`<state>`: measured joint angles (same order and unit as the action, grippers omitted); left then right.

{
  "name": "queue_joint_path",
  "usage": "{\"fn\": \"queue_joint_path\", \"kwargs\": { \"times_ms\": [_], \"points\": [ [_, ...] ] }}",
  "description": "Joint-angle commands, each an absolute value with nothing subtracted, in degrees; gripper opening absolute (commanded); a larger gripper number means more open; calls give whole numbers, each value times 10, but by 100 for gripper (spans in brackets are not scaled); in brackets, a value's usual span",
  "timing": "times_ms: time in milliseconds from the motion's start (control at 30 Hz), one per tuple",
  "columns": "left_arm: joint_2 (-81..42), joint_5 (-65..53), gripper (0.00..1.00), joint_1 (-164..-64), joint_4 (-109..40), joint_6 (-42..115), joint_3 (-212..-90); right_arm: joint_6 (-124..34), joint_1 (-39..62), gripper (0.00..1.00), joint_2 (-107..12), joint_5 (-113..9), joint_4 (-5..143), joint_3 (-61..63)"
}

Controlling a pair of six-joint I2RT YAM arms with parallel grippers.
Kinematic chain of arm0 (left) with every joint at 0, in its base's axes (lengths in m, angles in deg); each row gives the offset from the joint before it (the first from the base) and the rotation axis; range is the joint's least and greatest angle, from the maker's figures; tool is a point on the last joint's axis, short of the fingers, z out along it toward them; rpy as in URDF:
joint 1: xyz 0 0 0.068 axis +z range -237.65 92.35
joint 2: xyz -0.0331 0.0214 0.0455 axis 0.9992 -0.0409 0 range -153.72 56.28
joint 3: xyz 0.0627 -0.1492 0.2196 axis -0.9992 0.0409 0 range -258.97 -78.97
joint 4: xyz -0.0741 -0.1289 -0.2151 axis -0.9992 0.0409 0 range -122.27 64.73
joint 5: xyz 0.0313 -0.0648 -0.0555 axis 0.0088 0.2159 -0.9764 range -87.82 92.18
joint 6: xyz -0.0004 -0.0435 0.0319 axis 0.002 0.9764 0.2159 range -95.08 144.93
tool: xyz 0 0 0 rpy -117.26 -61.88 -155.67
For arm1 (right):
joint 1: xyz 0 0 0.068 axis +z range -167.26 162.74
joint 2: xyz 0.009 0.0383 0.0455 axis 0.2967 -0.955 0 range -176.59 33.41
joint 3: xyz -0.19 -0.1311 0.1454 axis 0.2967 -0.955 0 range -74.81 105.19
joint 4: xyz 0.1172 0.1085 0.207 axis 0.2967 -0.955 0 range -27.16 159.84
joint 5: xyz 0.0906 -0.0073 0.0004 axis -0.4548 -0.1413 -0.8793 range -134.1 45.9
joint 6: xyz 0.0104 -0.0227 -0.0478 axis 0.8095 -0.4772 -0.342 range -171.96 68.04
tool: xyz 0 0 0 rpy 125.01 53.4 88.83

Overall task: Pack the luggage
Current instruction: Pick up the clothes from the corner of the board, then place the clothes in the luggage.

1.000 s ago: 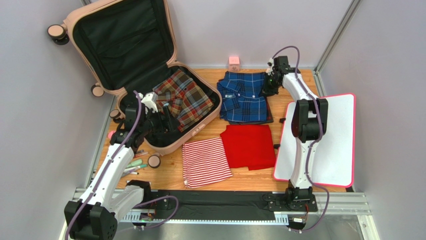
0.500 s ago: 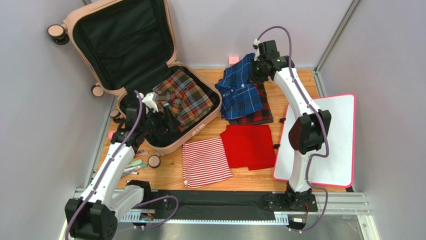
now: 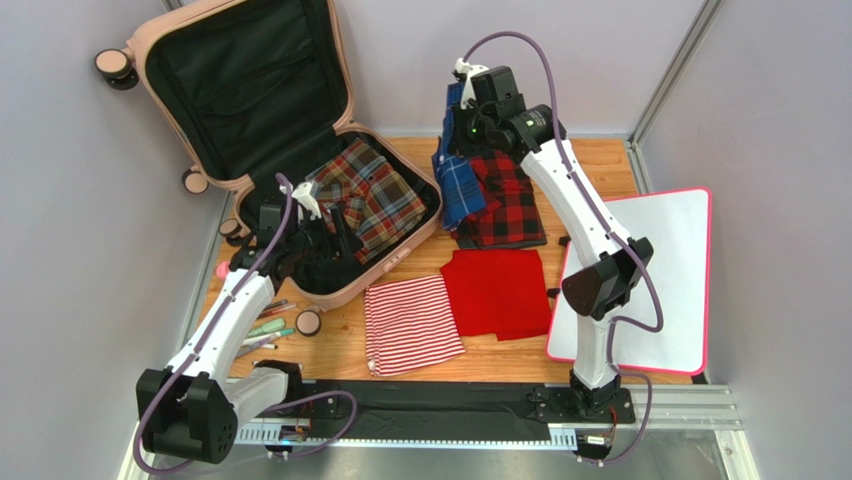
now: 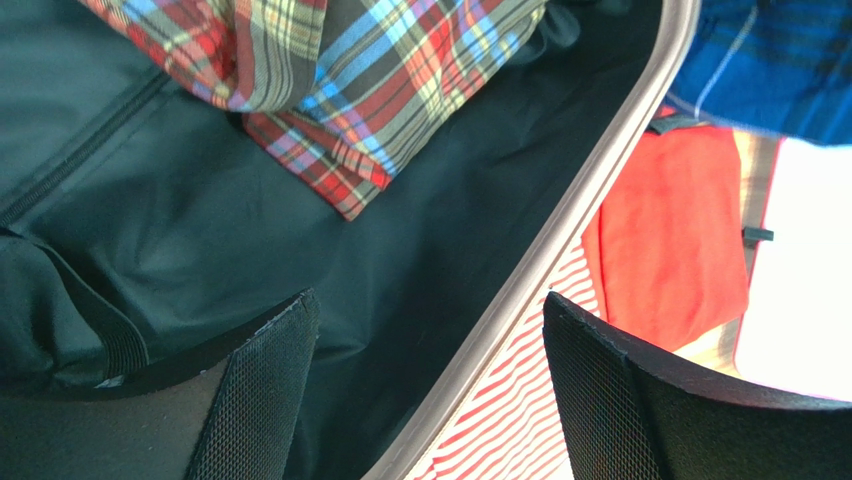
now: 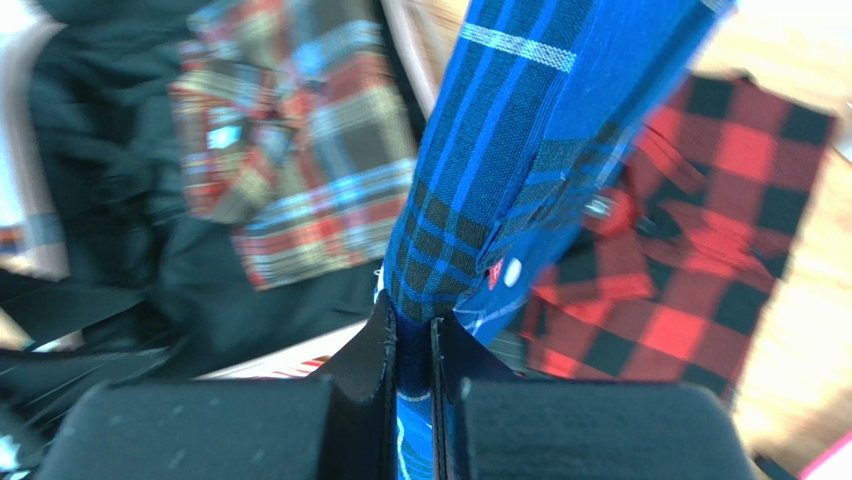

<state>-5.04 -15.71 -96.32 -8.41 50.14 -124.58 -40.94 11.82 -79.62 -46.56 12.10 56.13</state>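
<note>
The pale pink luggage lies open at the back left, its lid propped up against the wall. A brown plaid shirt rests on its black lining. My right gripper is shut on a blue plaid shirt, which hangs from it above the table just right of the luggage. In the right wrist view the blue plaid shirt is pinched between the fingers. My left gripper hovers open over the luggage's near rim, holding nothing.
A red-and-black checked shirt lies on the table under the hanging one. A folded red cloth and a red-striped cloth lie in front. A white board with pink rim sits right. Pens lie left.
My right arm has lifted the blue plaid shirt off the checked one and swung it left toward the luggage. The left gripper shifted slightly and stays open.
</note>
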Motion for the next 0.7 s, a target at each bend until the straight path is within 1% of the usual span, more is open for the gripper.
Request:
{"fn": "queue_joint_path", "kwargs": {
  "times_ms": [0,133,233,500,667],
  "points": [
    [-50,-158,88,-965,-90,503,-1285,-411,150,0,-762,-473,146,620],
    [-44,-150,89,-964,-73,499,-1293,-404,179,0,-765,-481,162,641],
    [-38,-137,89,-959,-57,497,-1301,-394,196,0,-766,-511,190,644],
    [27,-69,89,-930,-5,498,-1307,-358,238,0,-796,-641,276,666],
    [59,-22,90,-918,17,499,-1305,-332,258,0,-827,-733,358,666]
  ]
}}
